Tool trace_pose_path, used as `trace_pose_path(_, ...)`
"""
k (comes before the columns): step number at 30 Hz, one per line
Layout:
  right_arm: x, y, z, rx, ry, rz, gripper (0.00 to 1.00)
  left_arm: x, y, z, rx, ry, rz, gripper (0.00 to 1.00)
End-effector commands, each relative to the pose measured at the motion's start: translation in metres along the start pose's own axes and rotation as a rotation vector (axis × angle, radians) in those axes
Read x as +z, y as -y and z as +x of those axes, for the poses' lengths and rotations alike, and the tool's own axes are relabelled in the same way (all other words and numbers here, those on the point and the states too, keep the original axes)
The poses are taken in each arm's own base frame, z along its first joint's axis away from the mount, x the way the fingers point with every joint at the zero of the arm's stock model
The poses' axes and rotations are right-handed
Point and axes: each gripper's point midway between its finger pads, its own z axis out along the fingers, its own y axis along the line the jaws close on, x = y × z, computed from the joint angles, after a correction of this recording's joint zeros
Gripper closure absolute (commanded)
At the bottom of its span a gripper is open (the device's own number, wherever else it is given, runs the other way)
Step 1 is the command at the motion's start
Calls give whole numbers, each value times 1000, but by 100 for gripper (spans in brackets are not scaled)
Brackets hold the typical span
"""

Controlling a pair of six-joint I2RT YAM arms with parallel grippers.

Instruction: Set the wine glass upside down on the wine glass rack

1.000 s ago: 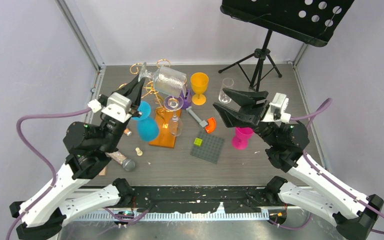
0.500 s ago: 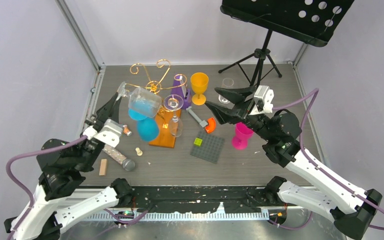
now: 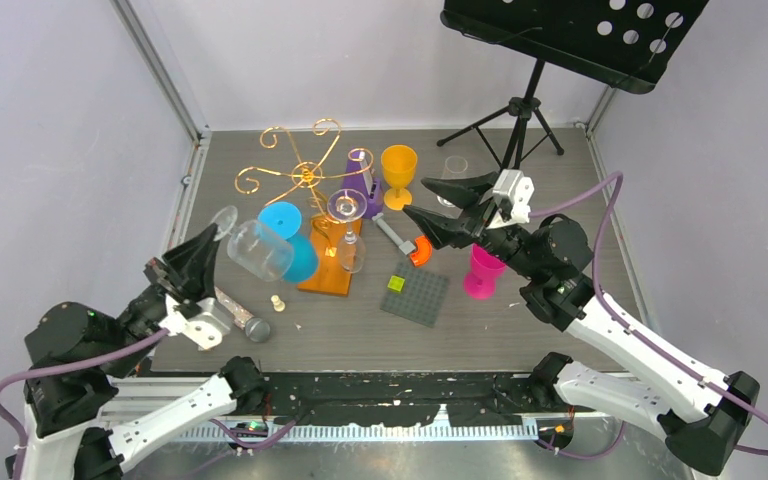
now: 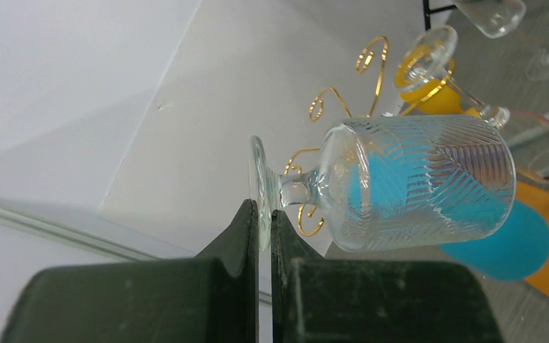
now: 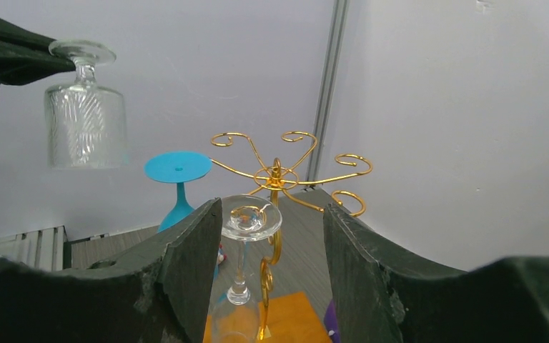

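At front left, pinches the wine glass (image 3: pixel 258 250) by its foot's rim with the left gripper (image 3: pixel 212 240), bowl hanging straight down in the air. Farther in, holds the right gripper (image 3: pixel 420 197) spread, empty. Beyond, wine glass rack (image 3: pixel 305 172), apart from the glass.

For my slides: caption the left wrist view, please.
Left end effector pinching a patterned wine glass by its foot, bowl pointing down, gold wine glass rack behind.
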Motion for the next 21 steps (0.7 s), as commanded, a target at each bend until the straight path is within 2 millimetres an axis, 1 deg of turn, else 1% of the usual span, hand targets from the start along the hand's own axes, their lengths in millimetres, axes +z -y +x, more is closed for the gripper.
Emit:
trace_pose_path(1,5,-2,-29,-17,73,-14,40,9,8,-11,94,60,54,100)
trace_pose_path(3,5,-1,-29,-17,74,-7,40,18,7,-22,99,105,50,100)
trace_pose_path(5,5,0,-30,-14,76,2,40,29,2,-32,101,137,38,100)
trace_pose_path(8,4,4,-30,-9,63,22,41,44,-13,-55,87,212,5,100)
trace_pose_path(11,1,8,-29,-15,52,46,41,59,-16,-76,93,289,22,100)
trace_pose_path(13,-1,10,-30,-21,51,60,41,72,-12,-83,124,311,39,100)
trace_pose_path(16,-3,9,-38,-57,55,55,41,88,3,-88,192,340,100,100)
trace_pose_path(17,-6,5,-42,-77,55,30,42,91,9,-92,204,366,123,100)
trace_pose_path(18,-7,3,-48,-139,61,13,43,92,14,-97,211,393,143,100)
trace_pose_path(19,-12,-3,-52,-176,62,-22,45,92,17,-103,217,426,162,100)
trace_pose_path(20,-16,-5,-62,-256,82,-38,46,91,22,-109,216,463,188,100)
trace_pose_path(21,-19,-11,-63,-295,83,-77,48,89,26,-117,214,509,218,100)
